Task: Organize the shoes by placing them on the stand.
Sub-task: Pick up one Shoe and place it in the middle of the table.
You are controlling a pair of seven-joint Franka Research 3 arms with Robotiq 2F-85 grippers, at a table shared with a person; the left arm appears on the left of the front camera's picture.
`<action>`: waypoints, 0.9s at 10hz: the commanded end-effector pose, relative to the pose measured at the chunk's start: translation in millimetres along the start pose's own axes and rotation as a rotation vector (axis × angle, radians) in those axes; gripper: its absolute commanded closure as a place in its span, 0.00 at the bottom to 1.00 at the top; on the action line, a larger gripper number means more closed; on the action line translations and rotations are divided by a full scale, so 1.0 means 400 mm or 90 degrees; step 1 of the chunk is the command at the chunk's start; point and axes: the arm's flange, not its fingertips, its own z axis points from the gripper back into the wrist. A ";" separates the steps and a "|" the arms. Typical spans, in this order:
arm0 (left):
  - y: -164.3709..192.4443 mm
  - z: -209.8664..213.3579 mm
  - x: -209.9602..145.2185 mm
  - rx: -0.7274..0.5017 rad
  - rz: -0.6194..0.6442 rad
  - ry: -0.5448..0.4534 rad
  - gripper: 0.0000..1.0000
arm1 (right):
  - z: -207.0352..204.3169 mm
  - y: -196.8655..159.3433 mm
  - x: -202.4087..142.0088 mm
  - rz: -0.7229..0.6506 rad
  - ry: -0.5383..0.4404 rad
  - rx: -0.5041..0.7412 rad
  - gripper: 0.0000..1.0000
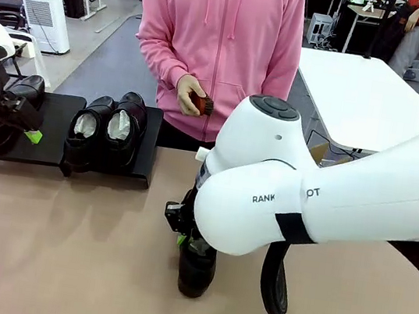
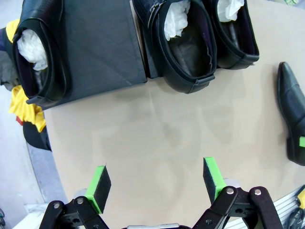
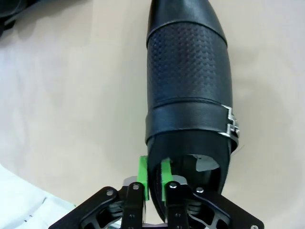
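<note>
- Right wrist view has the right gripper (image 3: 153,177) at the heel of a black shoe (image 3: 188,86) lying on the tan table (image 3: 71,105); its green fingers (image 3: 143,174) pinch the collar edge, one pad outside, one inside.
- Front view shows that white arm bent low over the shoe (image 1: 196,270), its bulk hiding most of it.
- Left gripper (image 2: 157,181) hangs over bare table, fingers (image 2: 100,181) spread wide apart and holding nothing.
- Two paper-stuffed shoes (image 1: 107,130) sit side by side on the stand (image 1: 58,115); another (image 1: 26,90) rests at its left end, behind the left arm.
- Person in a pink hoodie (image 1: 220,32) stands at the far side, one hand (image 1: 192,91) holding a small brown brush (image 1: 204,106).
</note>
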 end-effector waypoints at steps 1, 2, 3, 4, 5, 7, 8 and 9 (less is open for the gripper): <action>0.002 -0.004 -0.003 -0.009 0.008 -0.008 0.00 | -0.002 0.018 -0.006 -0.004 -0.003 0.010 0.49; 0.002 -0.004 -0.003 -0.009 0.008 -0.008 0.00 | 0.005 0.018 -0.008 -0.004 -0.006 0.014 0.34; 0.002 -0.004 -0.003 -0.009 0.008 -0.008 0.00 | 0.025 0.012 -0.007 -0.014 -0.015 0.027 0.19; 0.002 -0.004 -0.003 -0.009 0.008 -0.008 0.00 | 0.049 0.004 -0.006 -0.021 -0.025 0.044 0.04; 0.002 -0.004 -0.003 -0.009 0.008 -0.008 0.00 | 0.078 -0.004 -0.008 -0.015 -0.016 0.065 0.00; 0.002 -0.004 -0.003 -0.009 0.008 -0.008 0.00 | 0.144 -0.030 -0.009 -0.013 -0.006 0.095 0.00; 0.002 -0.004 -0.003 -0.009 0.008 -0.008 0.00 | 0.077 0.021 0.003 -0.019 -0.017 0.053 0.00; 0.002 -0.004 -0.003 -0.009 0.008 -0.008 0.00 | 0.077 0.021 0.003 -0.019 -0.017 0.053 0.00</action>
